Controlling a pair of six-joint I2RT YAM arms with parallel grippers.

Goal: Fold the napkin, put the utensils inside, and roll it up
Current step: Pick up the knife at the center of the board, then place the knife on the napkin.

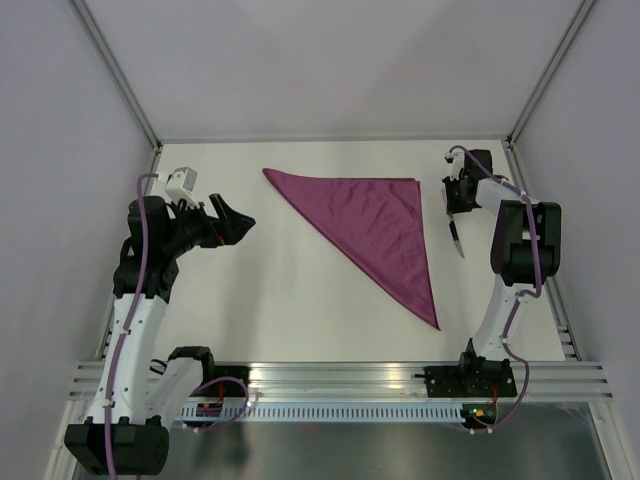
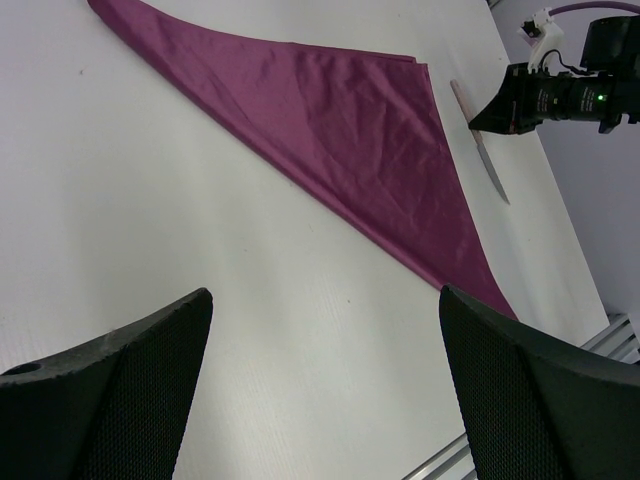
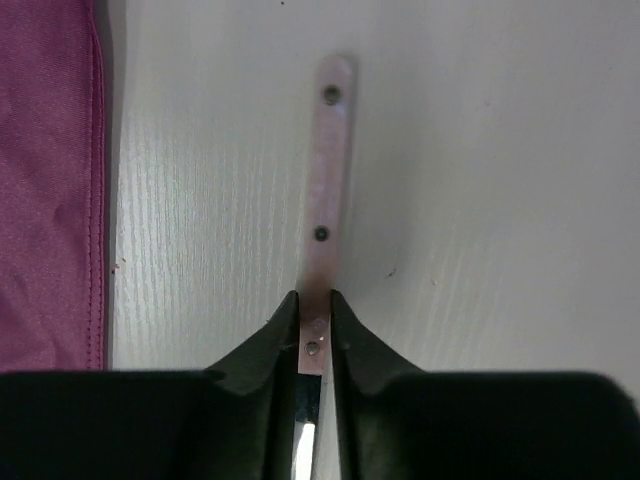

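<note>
A white tabletop (image 1: 300,300) with a faint grain fills the scene, boxed in by pale walls (image 1: 330,60) and slim metal frame posts (image 1: 115,70).

The napkin (image 1: 375,225) lies flat in the far middle of the tabletop, folded into a triangle. One straight edge runs left to right along the far side. A second runs from the far-right corner down to a sharp point nearer the arms. The long folded edge slants between the far-left tip and that near point. The cloth is a deep plum-magenta with a soft sheen and fine creases across it. In the right wrist view its right edge shows stacked layers with a stitched hem.

Just right of the napkin, apart from it, is the knife (image 3: 330,180) — a slim piece with a pale pinkish handle set with small dark rivets (image 3: 321,233) and a narrow silvery blade. The handle points far and the blade tip points near. The right hand (image 1: 456,212) is clenched on the knife where handle meets blade, one finger on each side. Whether the knife rests on the tabletop or sits just above it cannot be told.

The left hand (image 1: 240,222) hangs over the tabletop well left of the napkin, aimed toward it — released, its two dark fingers (image 2: 120,390) spread wide.
</note>
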